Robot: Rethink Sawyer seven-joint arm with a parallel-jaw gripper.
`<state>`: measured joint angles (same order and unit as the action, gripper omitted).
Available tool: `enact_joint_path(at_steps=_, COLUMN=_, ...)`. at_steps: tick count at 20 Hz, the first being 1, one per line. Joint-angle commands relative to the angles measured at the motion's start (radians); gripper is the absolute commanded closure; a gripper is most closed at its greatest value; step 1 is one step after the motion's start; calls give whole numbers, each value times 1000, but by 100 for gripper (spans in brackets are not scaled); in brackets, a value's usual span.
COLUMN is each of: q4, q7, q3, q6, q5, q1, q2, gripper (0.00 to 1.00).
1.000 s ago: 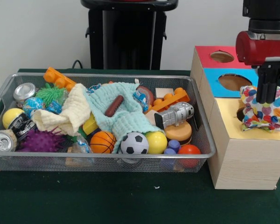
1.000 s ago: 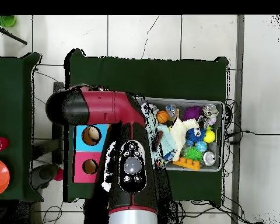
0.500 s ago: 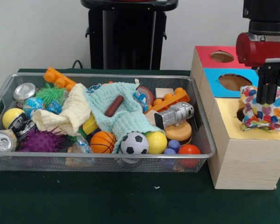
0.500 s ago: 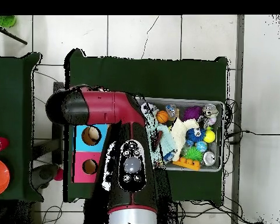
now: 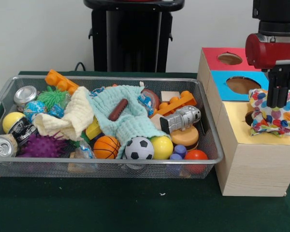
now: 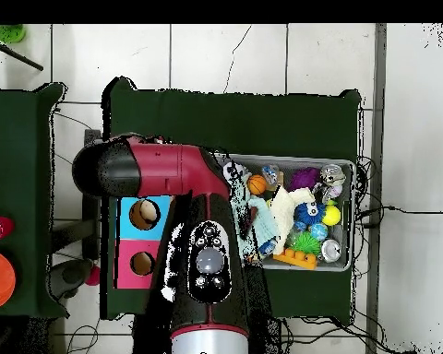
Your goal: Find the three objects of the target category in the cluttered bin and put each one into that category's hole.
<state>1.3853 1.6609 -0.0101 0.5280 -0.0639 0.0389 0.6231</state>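
A polka-dot fabric piece (image 5: 286,118) lies bunched on the yellow top (image 5: 236,121) of the pale wooden box, over its hole; only a dark sliver of the hole (image 5: 249,117) shows. My gripper (image 5: 277,105) comes straight down from the red arm, fingers close together with their tips in the top of the fabric. The wire mesh bin (image 5: 111,79) sits to the left, full of toys. A small blue, red and white patterned piece (image 5: 146,102) shows beside the mint cloth. In the overhead view the arm (image 6: 207,258) hides the yellow box and the gripper.
Blue-topped (image 5: 221,89) and red-topped (image 5: 211,55) boxes stand behind the yellow one. The bin holds a mint cloth (image 5: 130,121), a pale-yellow cloth (image 5: 70,118), balls, cans, orange bricks and a toy robot (image 5: 181,118). The black pedestal (image 5: 130,34) stands behind the bin.
The gripper has stayed practically still over the polka-dot fabric. The fabric and the bin's contents have not visibly moved.
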Motion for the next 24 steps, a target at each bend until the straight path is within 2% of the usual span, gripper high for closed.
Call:
enact_joint_path(at_steps=1, q4=85, q7=162, q3=46, q6=124, q5=-31, q1=-5, q2=-36, gripper=100)
enact_joint_path(at_steps=24, q4=100, q7=127, q3=52, q6=173, q5=-28, q1=-6, q2=-28, gripper=100)
